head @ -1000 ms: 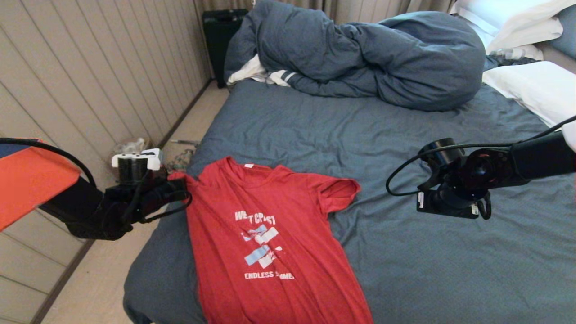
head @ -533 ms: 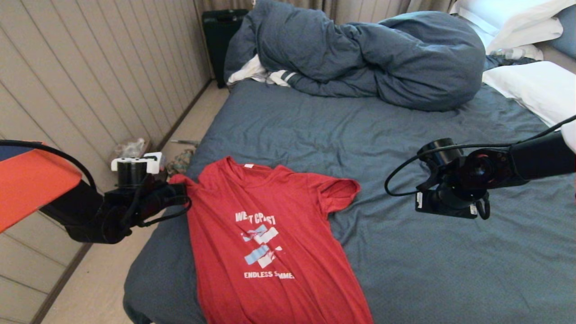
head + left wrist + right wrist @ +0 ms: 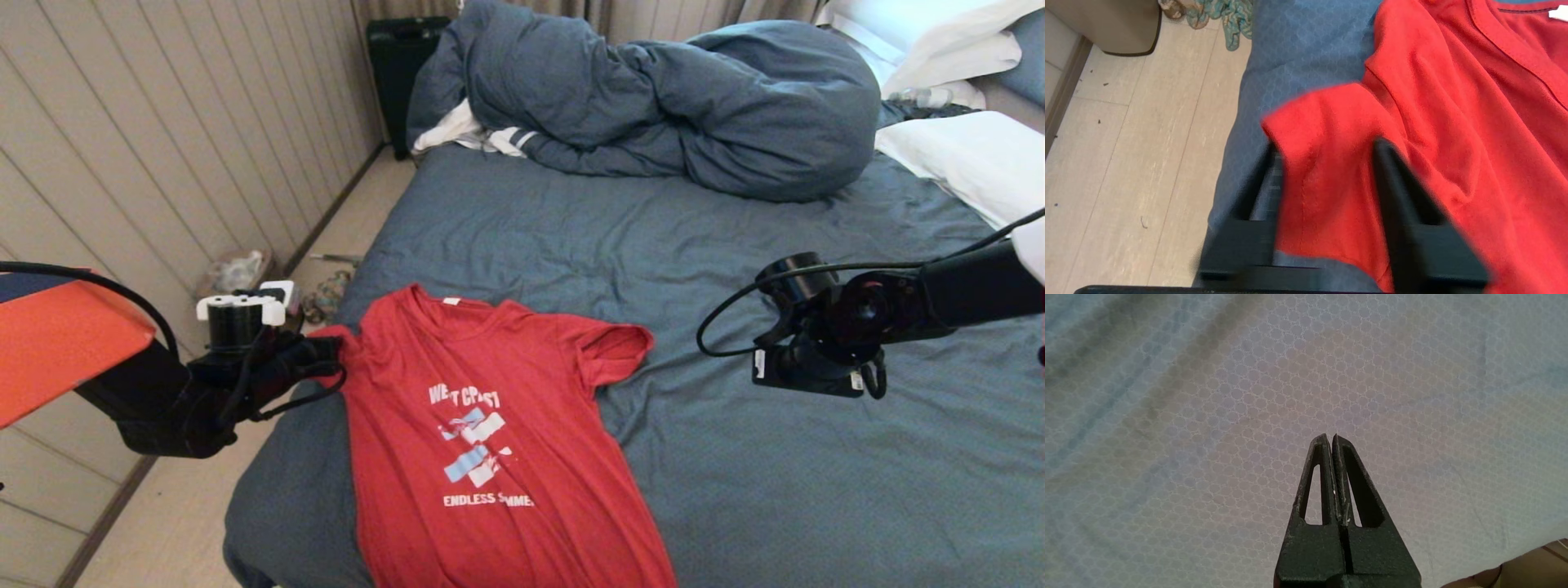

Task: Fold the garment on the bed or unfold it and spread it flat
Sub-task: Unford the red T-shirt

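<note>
Nearest you, the red T-shirt (image 3: 482, 441) lies face up at the bed's (image 3: 735, 490) near left corner, its hem running out of the head view and its left sleeve (image 3: 1327, 171) between the parted jaws of your left gripper (image 3: 1327, 151), right at the mattress edge. If you pull away now without clearing the loose sleeve, a jaw could snag it and drag it over the side. Farther out, your right gripper (image 3: 1330, 437) hovers with jaws closed over bare sheet, and the bunched duvet (image 3: 653, 106) lies beyond.
</note>
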You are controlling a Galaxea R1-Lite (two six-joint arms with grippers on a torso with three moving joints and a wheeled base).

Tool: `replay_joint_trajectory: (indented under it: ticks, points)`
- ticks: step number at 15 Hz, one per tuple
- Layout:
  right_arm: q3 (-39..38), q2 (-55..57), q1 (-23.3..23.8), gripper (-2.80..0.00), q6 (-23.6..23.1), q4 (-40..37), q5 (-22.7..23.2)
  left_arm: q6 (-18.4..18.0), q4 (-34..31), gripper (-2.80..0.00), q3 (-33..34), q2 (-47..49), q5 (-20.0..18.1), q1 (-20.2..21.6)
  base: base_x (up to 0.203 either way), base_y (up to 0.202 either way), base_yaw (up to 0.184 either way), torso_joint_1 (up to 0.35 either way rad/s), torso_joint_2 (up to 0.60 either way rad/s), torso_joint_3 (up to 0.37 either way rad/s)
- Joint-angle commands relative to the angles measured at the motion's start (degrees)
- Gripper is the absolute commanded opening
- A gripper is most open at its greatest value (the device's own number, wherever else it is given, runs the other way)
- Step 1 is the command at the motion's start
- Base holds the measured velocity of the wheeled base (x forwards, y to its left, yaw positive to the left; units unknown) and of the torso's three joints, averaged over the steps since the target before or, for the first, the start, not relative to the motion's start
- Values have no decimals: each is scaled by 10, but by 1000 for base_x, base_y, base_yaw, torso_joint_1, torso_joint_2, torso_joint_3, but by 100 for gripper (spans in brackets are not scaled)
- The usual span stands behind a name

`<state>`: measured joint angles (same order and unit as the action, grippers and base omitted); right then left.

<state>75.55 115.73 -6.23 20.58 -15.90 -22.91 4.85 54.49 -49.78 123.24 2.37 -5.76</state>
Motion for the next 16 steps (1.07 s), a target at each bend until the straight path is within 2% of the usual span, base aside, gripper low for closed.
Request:
replay_joint_trajectory:
  ticks: [1, 3, 5, 7, 9, 12, 16]
  points:
    - [3, 2, -3, -280, 1, -1, -1, 1, 4, 0, 9, -11, -1, 2, 0, 0, 0, 0, 0, 0]
    - [10, 4, -5, -280, 1, -1, -1, 2, 6, 0, 22, -28, -3, 3, 0, 0, 0, 0, 0, 0]
    - [26, 2, -9, -280, 1, -2, 1, 3, 10, 0, 23, -55, -6, 21, 0, 0, 0, 0, 0, 0]
    - [65, 1, -20, -280, 1, -3, 6, 6, 2, 0, 19, -90, -10, 45, 0, 0, 0, 0, 0, 0]
    - [113, 5, -42, -280, 0, -6, 9, 7, -24, 0, 8, -102, -10, 48, 0, 0, 0, 0, 0, 0]
    - [200, 40, -81, -280, -12, -10, 21, 17, -119, 0, -43, -105, -11, 34, 0, 0, 0, 0, 0, 0]
    - [323, 119, -117, -280, -20, -39, 70, 82, -305, 0, -172, -106, -11, -11, 0, 0, 0, 0, 0, 0]
